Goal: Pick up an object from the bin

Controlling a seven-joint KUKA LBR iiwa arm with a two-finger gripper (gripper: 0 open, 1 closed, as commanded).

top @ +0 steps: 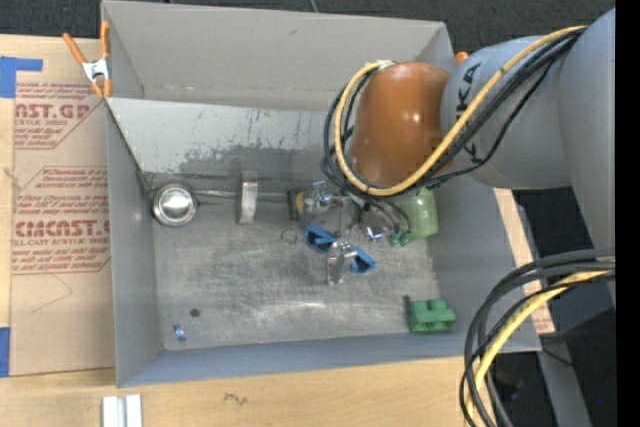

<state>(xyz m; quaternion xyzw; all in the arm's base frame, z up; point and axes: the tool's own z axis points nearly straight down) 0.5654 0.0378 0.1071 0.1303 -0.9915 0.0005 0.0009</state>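
Small blue-and-metal piece, middle of the bin, just beneath the gripper. I judge it light, stiff, slick; take it across the blue body. Jaws spread or pressed: I cannot tell

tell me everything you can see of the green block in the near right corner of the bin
The green block is a small, bright green, roughly rectangular piece that looks like plastic, with a few notches or ridges along its near edge. It lies flat on the bin floor at the foot of the right wall, turned slightly askew. Whether it touches that wall cannot be told. It lies alone, with none of the other loose things touching it.
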